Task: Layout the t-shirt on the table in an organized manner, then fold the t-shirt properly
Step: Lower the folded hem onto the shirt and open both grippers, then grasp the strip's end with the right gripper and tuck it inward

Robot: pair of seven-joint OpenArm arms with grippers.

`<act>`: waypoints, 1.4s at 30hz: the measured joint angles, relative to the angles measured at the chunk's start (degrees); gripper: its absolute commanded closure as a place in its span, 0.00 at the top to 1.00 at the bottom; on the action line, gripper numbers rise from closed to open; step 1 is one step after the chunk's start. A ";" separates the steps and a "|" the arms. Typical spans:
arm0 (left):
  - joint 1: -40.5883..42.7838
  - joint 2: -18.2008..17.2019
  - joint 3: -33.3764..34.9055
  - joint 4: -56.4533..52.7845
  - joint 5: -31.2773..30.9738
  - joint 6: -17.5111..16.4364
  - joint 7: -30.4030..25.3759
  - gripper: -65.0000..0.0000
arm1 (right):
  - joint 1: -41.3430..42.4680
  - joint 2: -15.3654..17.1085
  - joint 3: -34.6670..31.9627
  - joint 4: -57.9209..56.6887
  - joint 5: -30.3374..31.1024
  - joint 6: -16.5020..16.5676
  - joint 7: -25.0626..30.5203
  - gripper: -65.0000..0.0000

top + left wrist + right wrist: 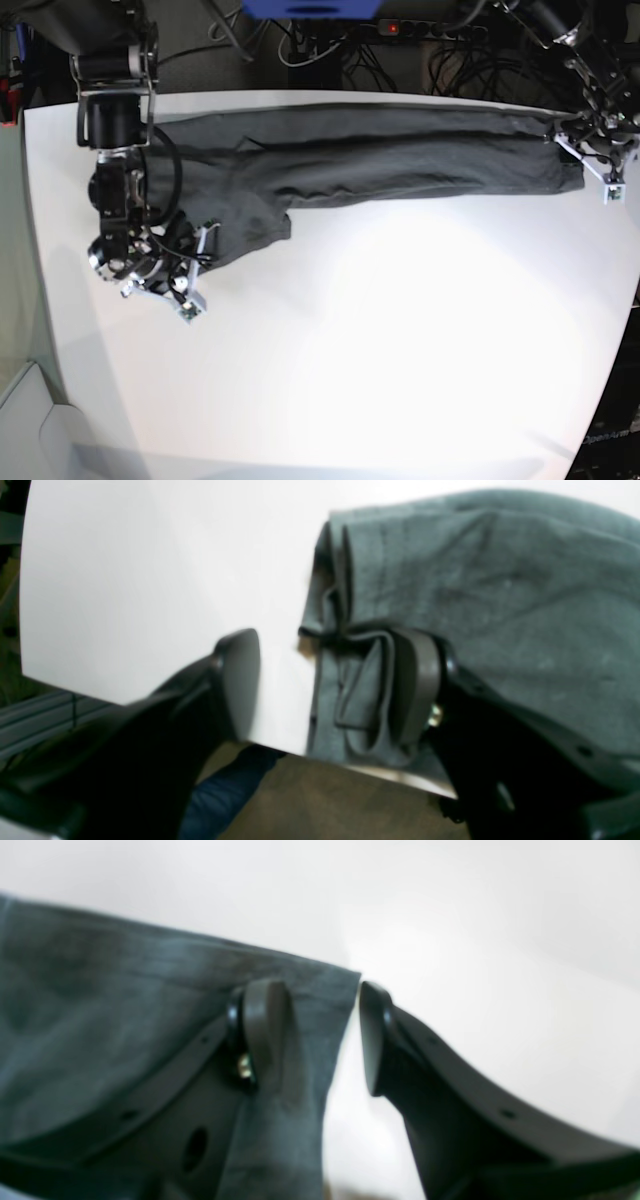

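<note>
Along the table's [330,350] far edge the t-shirt [380,155] lies stretched; left gripper [332,685] and right gripper [325,1035] straddle its ends, jaws parted, nothing clamped.

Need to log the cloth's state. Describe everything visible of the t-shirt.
The t-shirt is plain dark charcoal grey, soft and wrinkled, folded lengthwise into a long band across the far part of the white table. One end bunches in layered folds at the table edge, at the left gripper; the right gripper straddles the other end's edge.

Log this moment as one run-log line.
stage: layout | t-shirt: stretched in a long band across far side of table | left gripper: open, straddling shirt edge | right gripper: open, straddling shirt corner
</note>
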 measured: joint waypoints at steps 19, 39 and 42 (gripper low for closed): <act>0.02 0.00 -0.02 0.00 0.17 -0.02 -0.20 0.60 | -7.48 1.31 -0.11 10.64 -0.74 0.24 -2.38 0.00; -0.02 -0.02 0.15 -0.02 0.22 -0.02 -0.20 0.60 | -23.34 1.33 6.27 48.02 -0.50 0.46 -23.39 0.00; 0.00 -0.02 0.15 -0.02 0.20 -0.04 -0.17 0.60 | -25.70 1.33 8.07 48.04 -0.35 0.46 -22.93 0.00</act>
